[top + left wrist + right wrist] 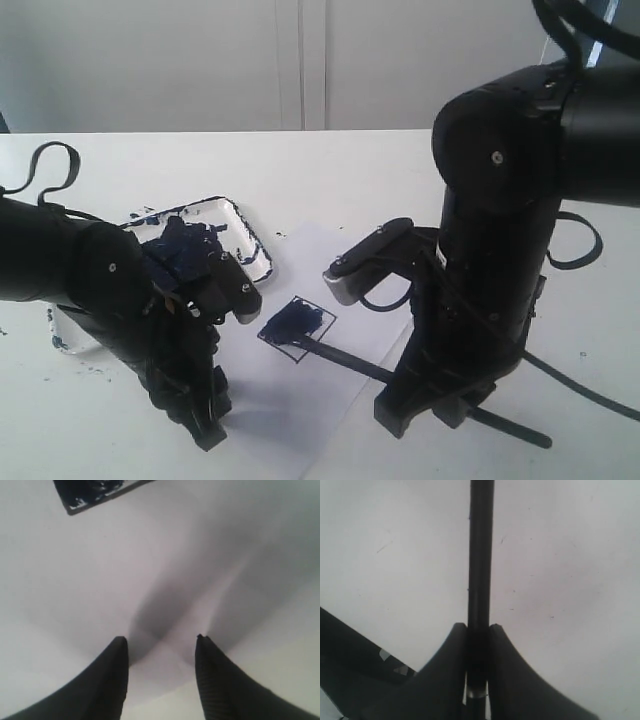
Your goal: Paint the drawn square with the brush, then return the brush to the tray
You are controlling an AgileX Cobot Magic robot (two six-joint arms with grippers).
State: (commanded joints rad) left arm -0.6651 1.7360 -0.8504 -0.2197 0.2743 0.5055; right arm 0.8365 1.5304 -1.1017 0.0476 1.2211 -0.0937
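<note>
Half the square [297, 322], frame centre, is blue. Right pincer [479, 627] clamps the brush [350, 360], whose shaft slants from lower right up-left onto it; the tray [250, 238] lies farther upper left. Left pincer [160, 639], nearer the tray, gapes empty.

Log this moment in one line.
right gripper: shut on brush | tip on drawn square, partly painted | left gripper: open, empty

We see bright, even, diffuse light that washes the white counter [350, 170] toward pale grey. Shadows are soft: in the left wrist view, blurred grey wedges fan out from the left gripper [160, 637]. Both wrist views are soft-focused up close. The exterior view is slightly grainy, its deep blacks losing detail.
</note>
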